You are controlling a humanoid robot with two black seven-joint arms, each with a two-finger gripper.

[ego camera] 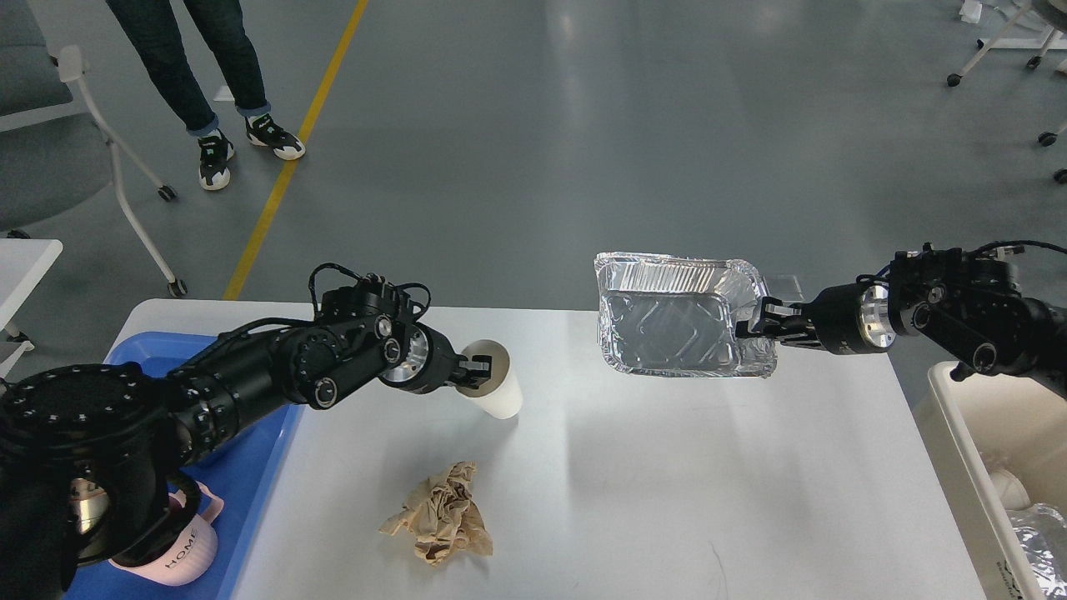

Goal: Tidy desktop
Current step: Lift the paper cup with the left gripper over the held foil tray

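Note:
The white desktop [667,475] fills the lower middle of the head view. My left gripper [477,373] is shut on the rim of a white paper cup [498,390] and holds it tilted over the desktop's left part. My right gripper [760,323] is shut on the right rim of a shiny foil tray [675,315] and holds it raised above the desktop's far right part. A crumpled brown paper ball [440,515] lies on the desktop near the front.
A blue tray [258,467] lies at the desktop's left edge with a pink mug [179,546] on it. An off-white bin [992,467] with foil and white scraps stands at the right. A person's legs [208,92] and a chair stand far left.

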